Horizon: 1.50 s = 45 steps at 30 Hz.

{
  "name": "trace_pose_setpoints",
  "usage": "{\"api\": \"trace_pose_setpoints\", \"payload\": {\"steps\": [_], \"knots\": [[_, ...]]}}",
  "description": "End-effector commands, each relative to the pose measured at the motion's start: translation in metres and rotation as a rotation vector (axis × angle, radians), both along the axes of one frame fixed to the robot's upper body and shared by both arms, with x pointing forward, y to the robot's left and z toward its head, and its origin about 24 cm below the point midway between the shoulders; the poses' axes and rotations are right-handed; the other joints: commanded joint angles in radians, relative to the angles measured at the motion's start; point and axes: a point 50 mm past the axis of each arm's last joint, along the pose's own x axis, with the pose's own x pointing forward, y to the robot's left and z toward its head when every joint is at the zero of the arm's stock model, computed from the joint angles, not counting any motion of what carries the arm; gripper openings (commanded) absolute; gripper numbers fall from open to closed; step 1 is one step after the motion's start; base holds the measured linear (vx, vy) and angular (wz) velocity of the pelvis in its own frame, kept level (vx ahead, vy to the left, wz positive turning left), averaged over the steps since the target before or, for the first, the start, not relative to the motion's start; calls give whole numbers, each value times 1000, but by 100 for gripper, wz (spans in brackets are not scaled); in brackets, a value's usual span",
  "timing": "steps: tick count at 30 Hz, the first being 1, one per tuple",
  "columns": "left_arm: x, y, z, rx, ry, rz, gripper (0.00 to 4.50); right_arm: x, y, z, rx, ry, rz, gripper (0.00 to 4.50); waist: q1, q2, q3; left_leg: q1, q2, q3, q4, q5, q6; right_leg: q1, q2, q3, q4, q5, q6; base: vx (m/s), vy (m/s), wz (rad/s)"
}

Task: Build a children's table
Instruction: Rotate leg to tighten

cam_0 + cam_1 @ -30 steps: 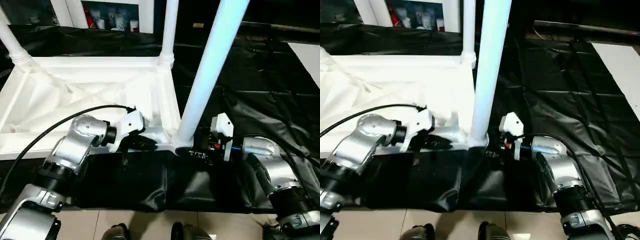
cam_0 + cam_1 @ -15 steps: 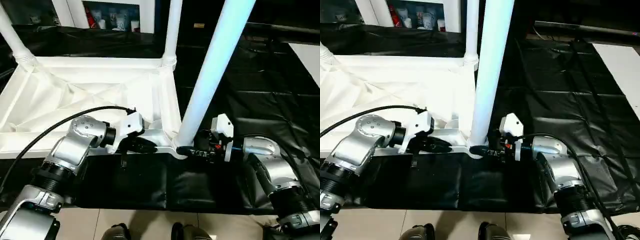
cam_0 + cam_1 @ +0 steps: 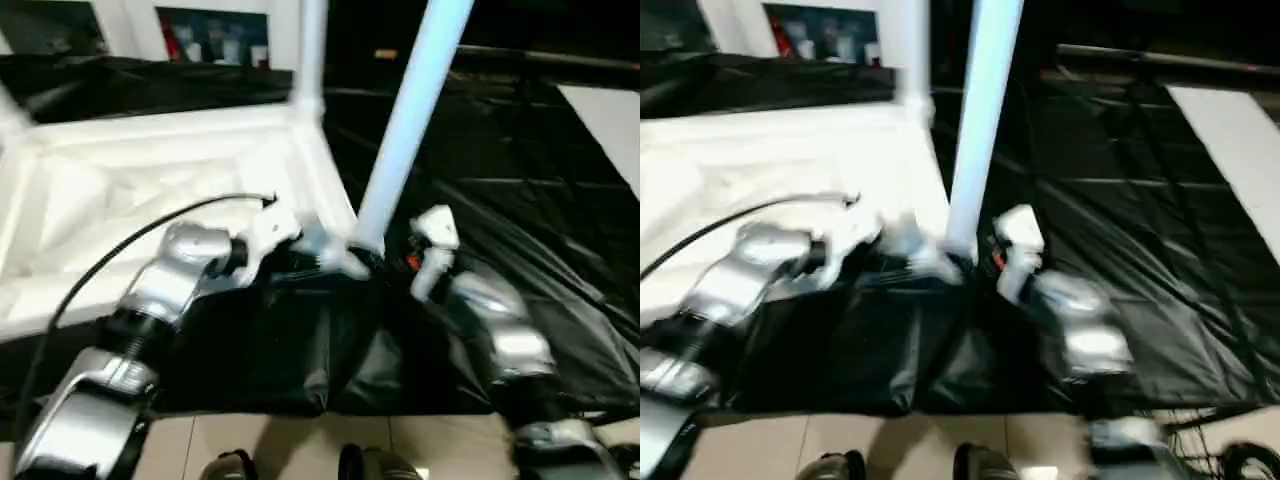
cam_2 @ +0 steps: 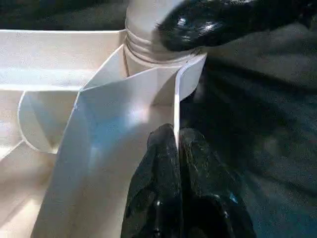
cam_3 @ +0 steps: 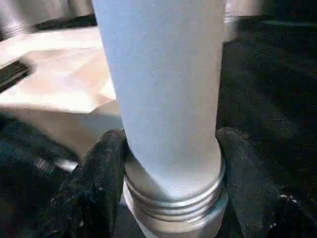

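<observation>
Tabletop (image 3: 150,190) lies upside down on the black sheeting (image 3: 520,200), filling the left half of the head views, ribbed underside up. One leg (image 3: 408,120) rises from its near corner at frame centre; another leg (image 3: 312,50) stands at the far corner, top centre. The right gripper (image 5: 168,198) has its fingers (image 5: 99,178) clasped round the near leg just above its ringed base. The left gripper (image 4: 177,163) pinches the tabletop's thin rim beside that socket, fingers nearly together. At least two legs look seated; the left-side corners are too blurred to judge, so I cannot say how many remain.
</observation>
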Motion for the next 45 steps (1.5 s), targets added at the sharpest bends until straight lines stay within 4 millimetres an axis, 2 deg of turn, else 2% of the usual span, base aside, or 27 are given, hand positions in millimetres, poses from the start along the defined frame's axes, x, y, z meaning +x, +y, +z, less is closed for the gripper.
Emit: {"api": "trace_pose_setpoints", "payload": {"steps": [1,4,5,8,11,14,15,17,22,24,27,28,29,30,31,32,33,35,36,38,40,43,45], "knots": [[3,-15,-23,21,63,104,0,-1,18,-25,-108,106,-117,251,1,3,-50,13,54,-26,-71,-191,30,36,-88,59,-95,-334,-183,0,0,0],[6,-20,-24,28,60,134,0,0,28,-26,-128,104,-151,249,2,2,-49,15,52,-28,-73,-212,18,37,-91,60,-98,-362,-174,0,0,0],[9,-23,-25,29,56,156,0,2,35,-26,-130,100,-189,249,2,-3,-48,14,53,-28,-74,-219,26,37,-90,60,-99,-362,-165,0,0,0],[11,-25,-25,37,53,155,0,1,45,-24,-149,82,-185,249,7,-2,-48,13,52,-30,-78,-222,31,38,-91,61,-99,-365,-150,0,0,0],[9,-23,-25,49,53,133,0,-1,47,-25,-140,85,-179,249,8,-1,-48,11,53,-30,-78,-219,40,40,-92,62,-99,-350,-146,0,0,0],[8,-21,-27,53,60,118,0,-1,46,-23,-93,85,-180,249,9,-2,-48,12,53,-30,-80,-229,41,39,-93,62,-102,-379,-140,0,0,0],[8,-20,-28,58,64,108,0,0,44,-20,-50,74,-177,305,9,-1,-48,12,53,-30,-80,-235,42,38,-94,62,-104,-388,-138,0,0,0],[7,-18,-29,64,73,88,0,2,41,-15,-30,53,-182,321,9,-1,-50,9,54,-30,-81,-215,44,41,-92,61,-101,-358,-143,0,0,0],[1,-8,-30,104,105,31,0,8,28,5,-43,-32,-67,355,8,0,-53,7,56,-29,-78,-189,58,47,-92,60,-93,-292,-173,0,0,0],[-3,-4,-29,125,120,-16,0,8,19,11,-80,-57,40,382,8,1,-57,5,57,-29,-76,-163,71,53,-92,60,-89,-246,-190,0,0,0],[-10,1,-28,136,150,-83,0,3,8,15,-148,-93,186,382,7,2,-65,4,58,-25,-66,-77,102,62,-90,59,-69,-75,-240,0,0,0],[-15,3,-27,139,168,-133,0,-2,3,15,-169,-111,265,382,7,3,-72,4,55,-22,-58,-30,127,68,-86,58,-55,37,-264,0,0,0],[-15,3,-27,139,168,-133,0,-2,3,15,-169,-111,265,382,6,4,-74,2,55,-20,-54,1,146,67,-85,59,-47,103,-275,0,0,0],[-18,5,-26,141,179,-167,0,-5,0,15,-181,-121,319,382,5,4,-76,4,56,-19,-50,49,177,67,-83,58,-38,203,-300,0,0,0],[-34,8,-23,140,215,-320,0,-14,-11,15,-188,-120,431,382,7,-2,-77,3,55,-20,-48,64,203,72,-84,56,-33,251,-316,0,0,0],[-40,9,-22,139,234,-380,0,-17,-14,15,-184,-115,461,382,8,-2,-79,-2,56,-21,-46,68,214,78,-88,57,-28,269,-321,0,0,0],[-45,11,-22,147,251,-414,0,-19,-19,15,-191,-113,494,382,6,1,-75,2,58,-17,-46,73,226,69,-86,57,-30,278,-325,0,0,0],[-49,14,-21,160,267,-429,0,-23,-23,14,-204,-104,548,382,10,7,-74,10,62,-16,-47,43,222,63,-85,55,-33,234,-335,0,0,0],[-49,15,-21,160,269,-430,0,-24,-23,14,-206,-103,556,382,14,8,-72,16,66,-16,-49,25,212,58,-83,54,-38,176,-335,0,0,0],[-52,18,-20,164,280,-438,0,-28,-27,15,-221,-94,615,382,17,7,-67,13,67,-17,-53,-16,184,62,-86,54,-44,83,-327,0,0,0],[-53,22,-18,170,283,-443,0,-31,-30,14,-236,-76,666,382,17,8,-63,13,67,-19,-57,-70,145,61,-89,55,-55,-21,-310,0,0,0],[-52,26,-16,174,274,-432,0,-35,-32,14,-245,-56,719,382,15,6,-59,14,64,-21,-62,-135,105,59,-90,58,-68,-134,-283,0,0,0],[-52,28,-16,175,272,-429,0,-36,-33,13,-246,-49,737,382,16,5,-61,14,62,-21,-61,-132,94,60,-91,60,-69,-148,-269,0,0,0]]}}
